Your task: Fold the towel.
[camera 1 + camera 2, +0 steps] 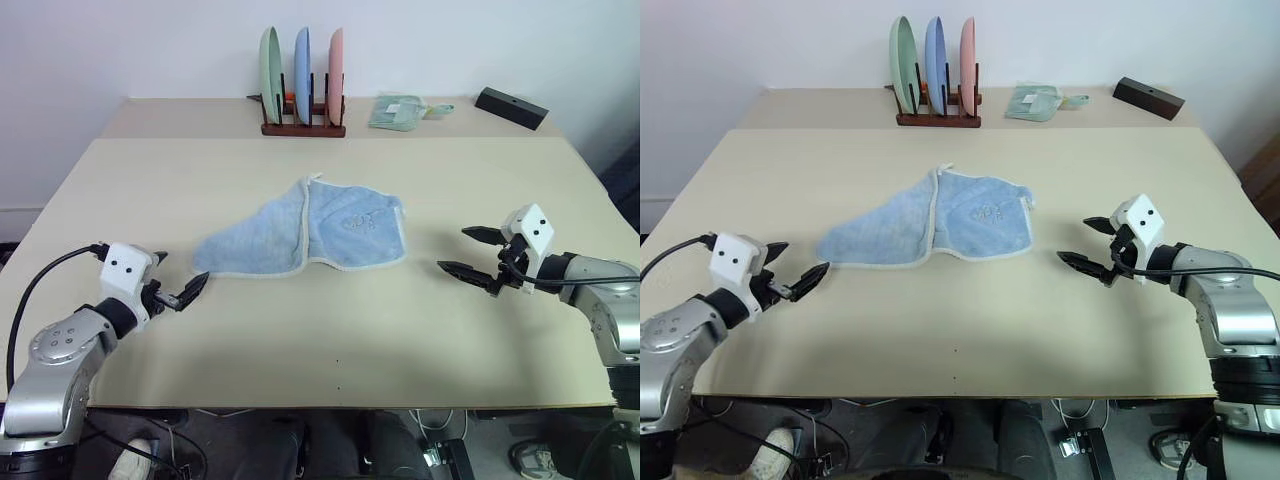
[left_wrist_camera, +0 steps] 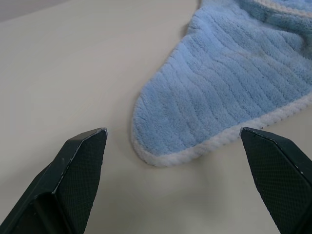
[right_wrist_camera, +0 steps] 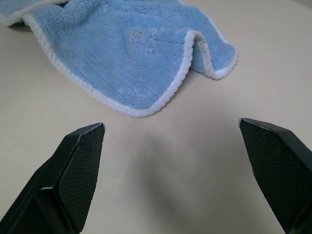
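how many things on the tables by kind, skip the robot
towel: 1
plates: 3
plate rack: 1
green cloth: 1
black block: 1
total: 7

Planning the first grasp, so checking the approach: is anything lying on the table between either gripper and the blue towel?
Nothing visible. Bare table lies between the open left gripper and the towel, and between the open right gripper and the towel. The plate rack stands far behind it.
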`<action>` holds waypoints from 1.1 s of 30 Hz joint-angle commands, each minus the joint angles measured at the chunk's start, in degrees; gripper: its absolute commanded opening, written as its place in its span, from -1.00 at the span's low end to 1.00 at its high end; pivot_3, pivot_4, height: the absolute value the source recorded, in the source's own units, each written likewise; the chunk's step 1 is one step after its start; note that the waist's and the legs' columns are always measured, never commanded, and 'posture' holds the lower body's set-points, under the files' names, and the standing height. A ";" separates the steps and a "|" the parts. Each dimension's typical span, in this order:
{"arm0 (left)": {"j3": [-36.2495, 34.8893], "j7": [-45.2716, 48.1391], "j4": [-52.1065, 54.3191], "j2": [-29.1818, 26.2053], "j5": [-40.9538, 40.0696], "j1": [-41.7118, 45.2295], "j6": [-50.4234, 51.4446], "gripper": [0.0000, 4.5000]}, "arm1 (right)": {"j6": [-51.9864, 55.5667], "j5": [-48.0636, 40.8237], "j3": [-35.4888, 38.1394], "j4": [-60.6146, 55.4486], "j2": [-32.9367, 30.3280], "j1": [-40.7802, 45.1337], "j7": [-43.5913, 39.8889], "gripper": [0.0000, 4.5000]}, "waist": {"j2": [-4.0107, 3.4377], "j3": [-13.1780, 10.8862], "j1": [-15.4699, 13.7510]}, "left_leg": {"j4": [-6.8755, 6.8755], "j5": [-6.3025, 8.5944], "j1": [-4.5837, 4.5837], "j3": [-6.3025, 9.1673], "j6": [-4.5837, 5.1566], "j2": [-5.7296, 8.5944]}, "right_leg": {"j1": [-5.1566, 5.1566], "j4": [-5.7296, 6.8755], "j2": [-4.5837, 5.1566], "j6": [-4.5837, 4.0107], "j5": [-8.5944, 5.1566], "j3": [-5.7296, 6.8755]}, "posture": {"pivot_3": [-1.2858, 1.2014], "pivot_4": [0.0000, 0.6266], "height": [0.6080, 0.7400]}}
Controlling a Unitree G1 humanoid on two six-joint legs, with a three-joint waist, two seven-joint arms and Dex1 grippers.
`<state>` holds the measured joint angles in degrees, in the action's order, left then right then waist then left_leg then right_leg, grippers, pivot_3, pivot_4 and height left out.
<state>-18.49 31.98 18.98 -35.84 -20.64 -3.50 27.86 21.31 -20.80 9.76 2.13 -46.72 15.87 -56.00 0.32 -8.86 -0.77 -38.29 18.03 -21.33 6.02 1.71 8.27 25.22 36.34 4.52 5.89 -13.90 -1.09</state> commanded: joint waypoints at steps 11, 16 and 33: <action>0.85 -0.92 2.74 -0.06 -0.28 1.59 0.65 0.99 | -0.05 0.24 -1.42 -5.49 4.17 -0.52 4.35 1.00 | 0.00 0.00 0.01 | 0.00 0.00 0.00 0.00 0.00 -0.01 | 0.00 0.00 -0.01 0.00 0.00 0.00 | 0.03 -0.52 1.00; 0.96 -0.73 2.58 0.01 -0.05 1.28 -0.14 0.99 | -2.26 1.78 -3.42 -4.33 7.25 1.79 6.57 1.00 | 0.00 0.00 0.06 | 0.00 0.00 0.01 0.00 0.00 -0.01 | 0.01 0.00 -0.01 0.00 0.00 0.00 | 0.03 -0.52 1.00; 14.72 3.86 2.06 2.26 1.01 9.75 1.06 0.99 | -0.41 3.14 -5.68 -8.51 10.33 0.83 10.27 1.00 | 0.00 0.01 -0.23 | -0.04 -0.01 0.01 0.01 -0.01 0.00 | -0.03 0.02 -0.01 -0.01 0.01 0.03 | 0.03 -0.52 1.00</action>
<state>-7.55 34.34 18.77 -33.51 -20.56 4.57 28.89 21.66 -18.04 3.79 -3.34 -36.92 16.13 -46.62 0.32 -8.85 -1.00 -38.36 18.02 -21.32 6.05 1.70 8.27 25.16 36.35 4.52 5.87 -13.88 -1.03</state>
